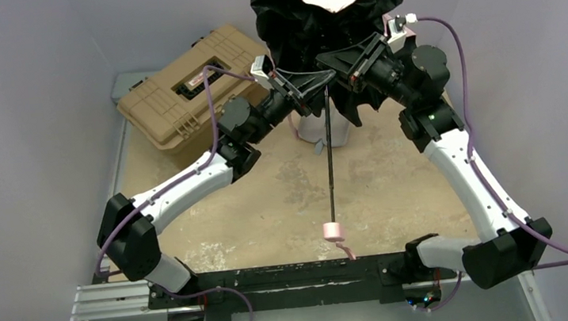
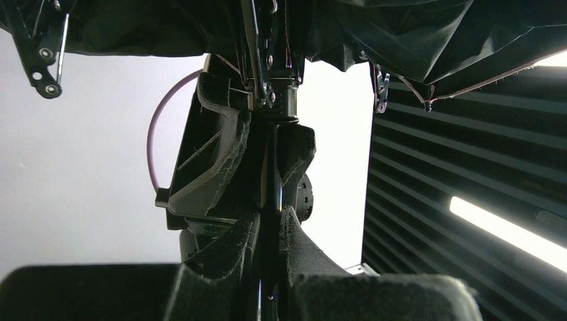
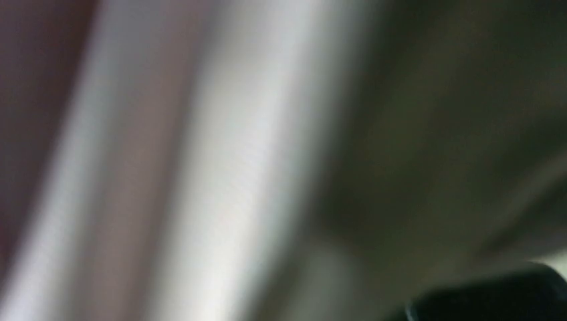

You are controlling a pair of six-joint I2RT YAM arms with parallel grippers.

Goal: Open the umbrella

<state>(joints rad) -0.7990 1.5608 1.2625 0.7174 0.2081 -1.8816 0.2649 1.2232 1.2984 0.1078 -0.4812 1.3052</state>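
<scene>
The umbrella is held upright in the air, its canopy (image 1: 326,8) partly spread with the black lining outward and pink fabric on top. Its thin black shaft (image 1: 330,163) hangs down to the pink handle (image 1: 334,231) just above the table. My left gripper (image 1: 324,86) is shut on the shaft; in the left wrist view (image 2: 271,217) its pads press the shaft from both sides. My right gripper (image 1: 334,65) is closed round the shaft just under the runner (image 2: 277,100), and its fingers (image 2: 214,160) show in the left wrist view. The right wrist view is all blur.
A tan hard-shell toolbox (image 1: 185,87) stands at the back left, close to my left forearm. A pale object (image 1: 320,129) sits on the table under the canopy. Grey walls close in on both sides. The black mounting rail (image 1: 277,277) runs along the near edge.
</scene>
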